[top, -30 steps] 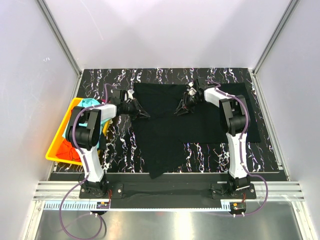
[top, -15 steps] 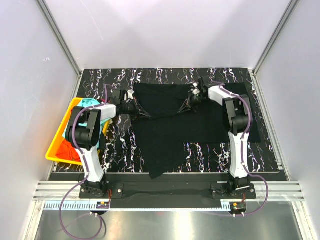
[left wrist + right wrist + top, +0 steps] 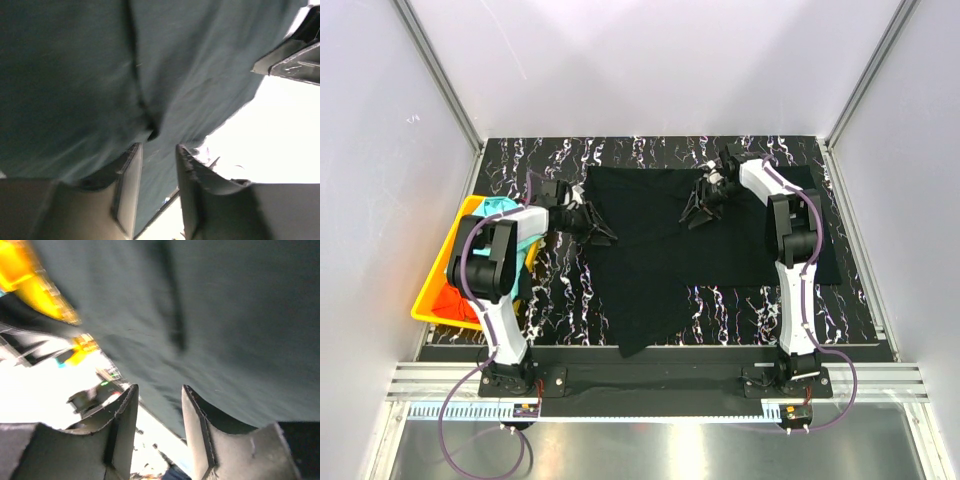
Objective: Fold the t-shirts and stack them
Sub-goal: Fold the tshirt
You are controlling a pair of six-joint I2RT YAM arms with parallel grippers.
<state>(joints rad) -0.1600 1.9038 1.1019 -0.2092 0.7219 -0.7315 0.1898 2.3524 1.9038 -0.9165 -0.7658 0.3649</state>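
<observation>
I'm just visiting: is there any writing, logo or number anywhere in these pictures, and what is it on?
No readable text anywhere.
The black t-shirt: plain, no print or label showing.
The yellow bin: no marking visible.
The table: only a white marbled pattern, no letters.
The small boxes below the arm bases: too small to tell.

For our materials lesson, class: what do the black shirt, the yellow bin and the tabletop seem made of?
Black shirt: soft matte cloth, probably cotton knit; it creases and lies limp. Yellow bin: seemingly moulded plastic, smooth, bright uniform colour. Tabletop: black with white marble-like veins, stone or printed laminate; cannot tell which.
</observation>
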